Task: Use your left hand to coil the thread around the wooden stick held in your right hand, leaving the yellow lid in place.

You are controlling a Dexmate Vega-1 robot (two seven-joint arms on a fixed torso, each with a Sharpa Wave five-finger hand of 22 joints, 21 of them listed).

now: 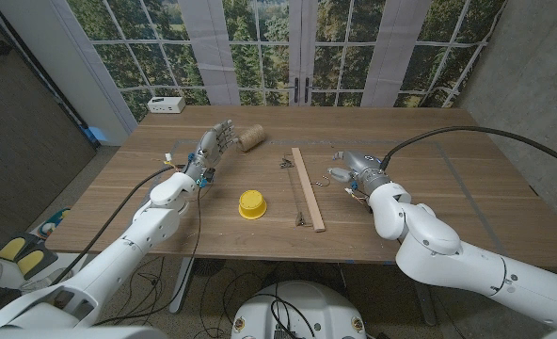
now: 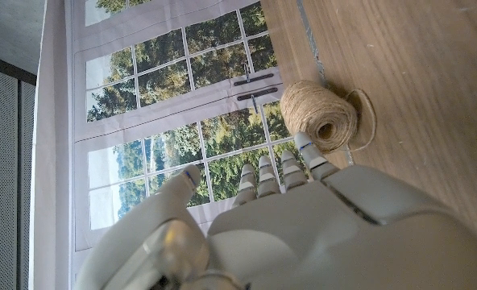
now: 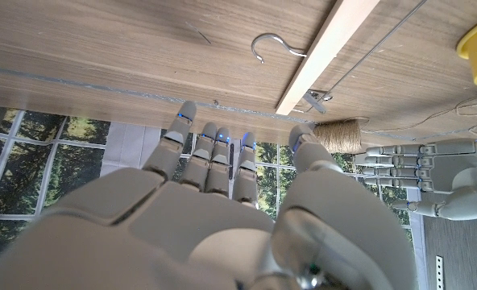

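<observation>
The stick [image 1: 308, 188] lies flat on the bench [image 1: 467, 188], a thin metal rod running along it. It looks light and stiff; the right hand [image 1: 352, 169], open beside it, could take one end. The left hand [image 1: 213, 146], open, stands near the spool [image 1: 251, 138]. The thread is thin and limp, so it needs a pinch. The lid [image 1: 252, 203] sits just beside the stick.

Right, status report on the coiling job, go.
Left hand open beside the twine spool. Right hand open; wooden stick lying on the table, not held. Yellow lid left of stick, untouched.
</observation>
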